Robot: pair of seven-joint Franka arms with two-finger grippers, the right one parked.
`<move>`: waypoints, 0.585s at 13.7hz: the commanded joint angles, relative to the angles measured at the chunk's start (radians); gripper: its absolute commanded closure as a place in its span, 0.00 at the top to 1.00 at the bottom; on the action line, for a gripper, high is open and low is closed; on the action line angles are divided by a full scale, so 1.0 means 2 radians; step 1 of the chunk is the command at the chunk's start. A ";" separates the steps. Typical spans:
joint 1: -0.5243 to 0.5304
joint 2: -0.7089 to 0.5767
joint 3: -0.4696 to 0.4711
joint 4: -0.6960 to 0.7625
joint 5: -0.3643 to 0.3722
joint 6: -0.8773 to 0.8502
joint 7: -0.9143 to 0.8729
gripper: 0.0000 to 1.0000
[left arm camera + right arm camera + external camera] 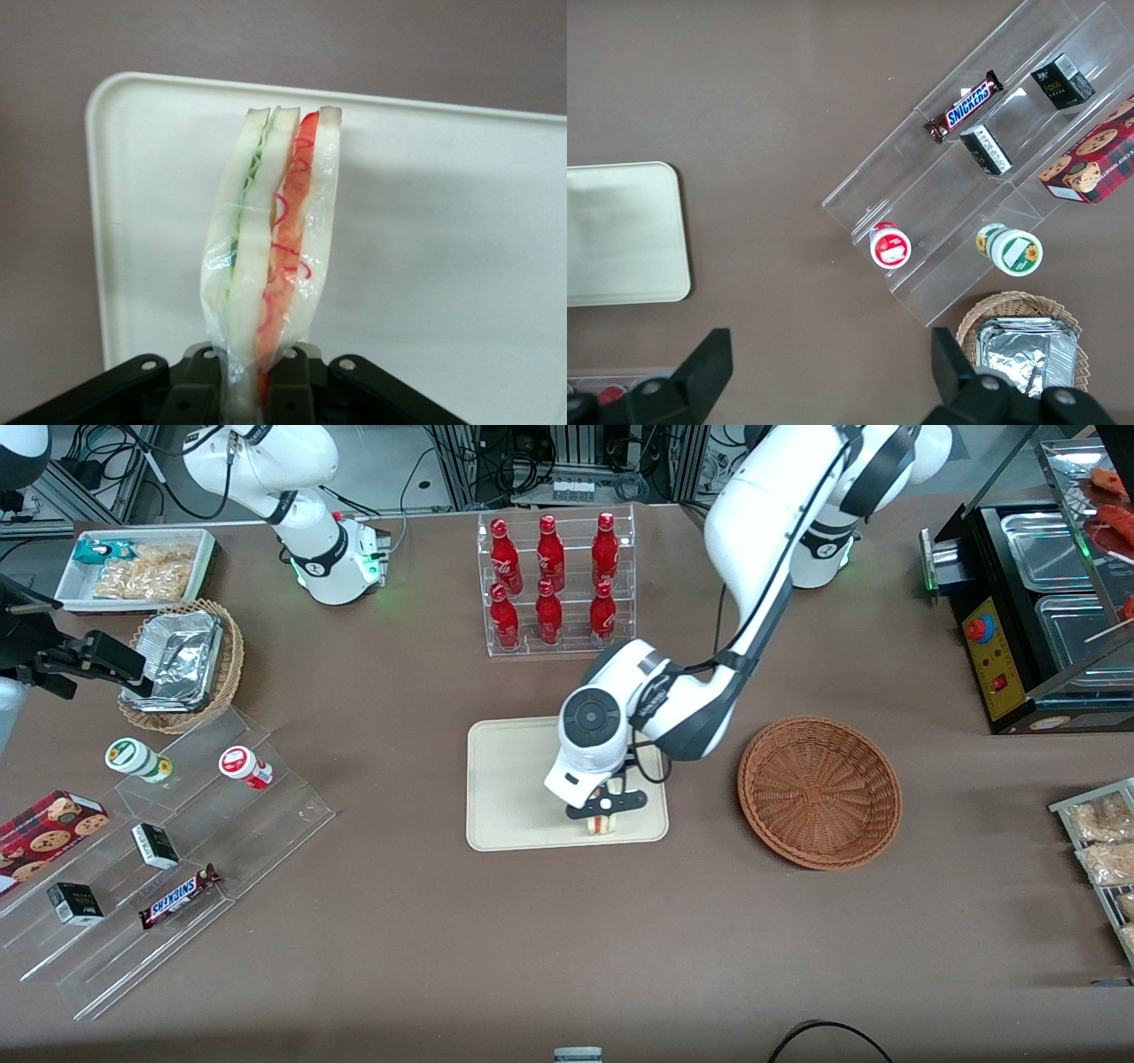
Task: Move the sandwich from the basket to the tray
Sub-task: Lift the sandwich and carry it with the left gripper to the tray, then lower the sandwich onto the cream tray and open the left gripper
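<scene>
Tool (606, 804) pinches sandwich (270, 239) edge-up over tray (514, 797).

Robot lab, mock snack-shop table (399, 957), cabling

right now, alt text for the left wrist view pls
The tool is shut on a wrapped sandwich with green and red filling, held over the cream tray. Brown table shows past the tray's rim.

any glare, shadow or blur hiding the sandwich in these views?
Front view: arm hides most of the sandwich, held by the gripper over the tray; soft shadows. Left wrist view: sandwich sharp, wrap faintly glossy, gripper dark. Right wrist view: sandwich absent; tray corner evenly lit.
</scene>
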 commanded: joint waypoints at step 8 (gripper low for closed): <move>-0.051 0.035 0.007 0.029 -0.001 0.021 -0.039 0.04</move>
